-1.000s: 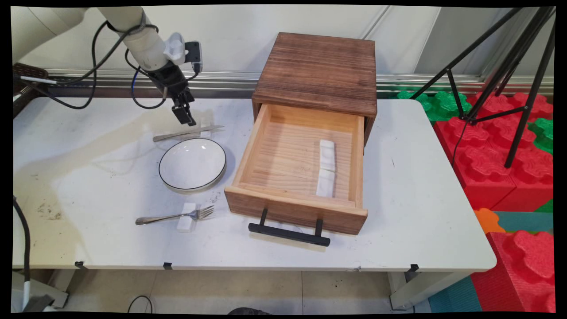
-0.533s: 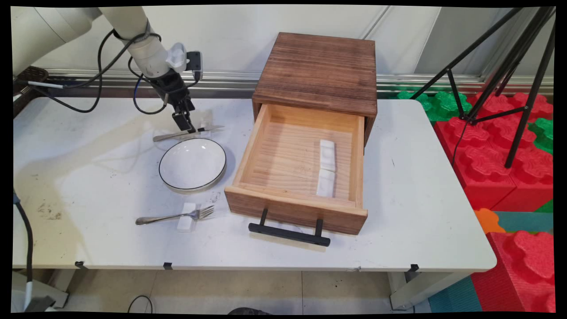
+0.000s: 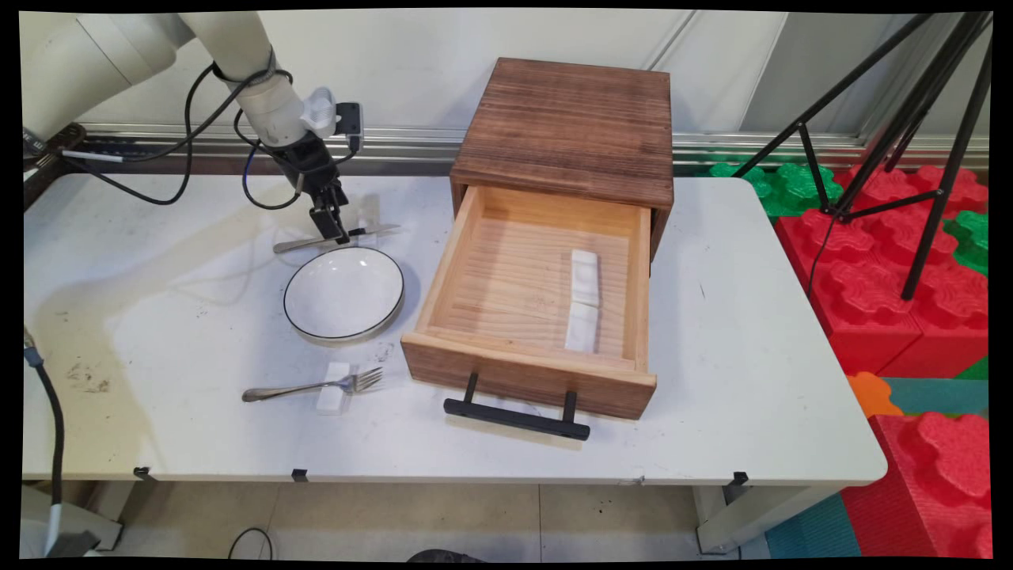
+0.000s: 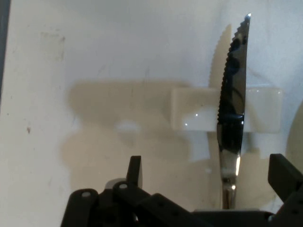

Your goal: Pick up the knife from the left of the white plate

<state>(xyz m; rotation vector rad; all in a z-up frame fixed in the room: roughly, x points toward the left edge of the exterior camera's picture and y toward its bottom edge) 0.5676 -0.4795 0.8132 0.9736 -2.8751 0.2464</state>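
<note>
Lowered and shifted slightly right over the past second, the black gripper (image 3: 342, 235) had come down from above the table to the serrated knife (image 3: 336, 237), which lay with its blade propped on a small white rest (image 3: 366, 224).

Main view: the knife sat at the table's (image 3: 752, 380) 10 o'clock, just beyond the black-rimmed white bowl (image 3: 344, 294). A fork (image 3: 315, 386) leaned on a second white rest (image 3: 333, 388) at the bowl's 6 o'clock. The wooden drawer box (image 3: 566, 127) stood to the right, its drawer (image 3: 529, 372) pulled open with two white rests (image 3: 584, 300) inside. A black tripod (image 3: 910, 119) rose over red foam blocks (image 3: 910, 277) at 2 o'clock.

Hand view: the gripper (image 4: 215, 177) stood wide apart, one finger (image 4: 135, 172) well left of the knife (image 4: 233, 118), the other at the right edge, the handle between them. The blade pointed to 12 o'clock across the rest (image 4: 194, 111).

A clean grip would likely call for centring on the thin handle, which lay nearer the right finger, and closing low against the table.

No brand, label or writing could be read in either view.
</note>
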